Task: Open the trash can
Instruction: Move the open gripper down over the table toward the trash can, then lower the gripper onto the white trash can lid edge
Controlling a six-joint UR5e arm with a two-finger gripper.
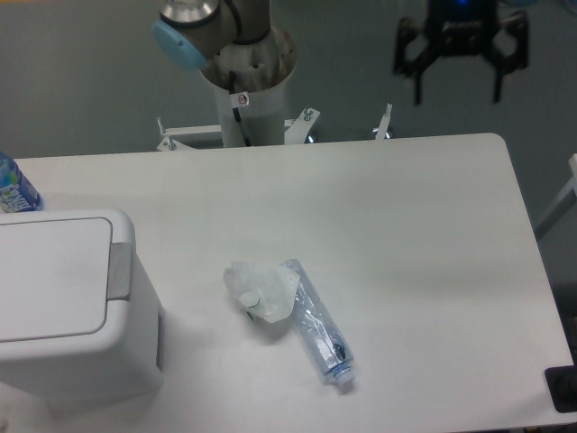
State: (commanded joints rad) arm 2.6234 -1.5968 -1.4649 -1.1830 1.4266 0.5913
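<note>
The trash can point(72, 311) is a large white box-shaped bin at the front left of the table. Its flat white lid point(50, 275) lies closed, with a grey strip point(119, 269) along its right edge. My gripper point(457, 90) hangs high at the upper right, above the table's far edge and far from the can. Its two black fingers point(417, 86) are spread apart and hold nothing.
A crushed clear plastic bottle with a blue cap point(317, 327) lies at the table's middle front, beside a crumpled clear wrapper point(260, 290). Another blue-labelled bottle point(13, 188) stands at the left edge behind the can. The arm's base point(243, 81) is at the far side.
</note>
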